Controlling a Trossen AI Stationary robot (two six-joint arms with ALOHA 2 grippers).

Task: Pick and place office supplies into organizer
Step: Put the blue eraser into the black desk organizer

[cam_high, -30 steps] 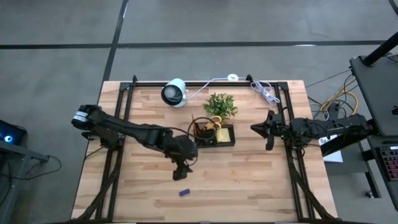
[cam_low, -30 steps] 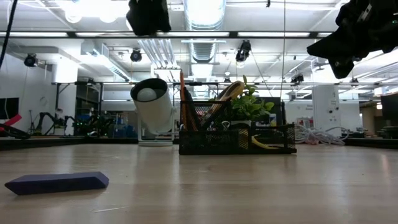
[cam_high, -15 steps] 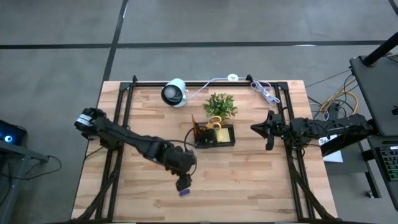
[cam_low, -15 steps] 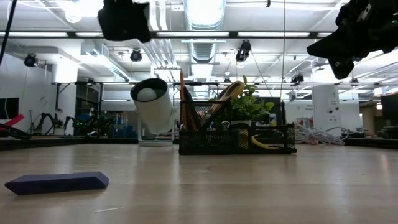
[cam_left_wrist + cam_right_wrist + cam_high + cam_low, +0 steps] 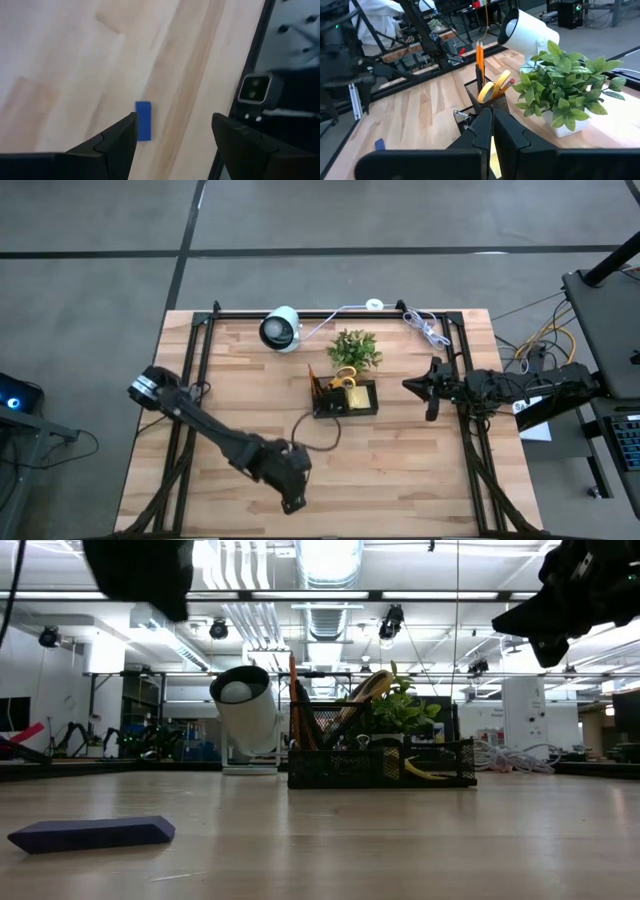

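The only readable text in any view is part of a word, "SA", on the white thing beside the right arm.

Apart from that, no letters, labels, brand marks, numbers or signs can be made out on anything on the table, on the arms or in the room beyond.
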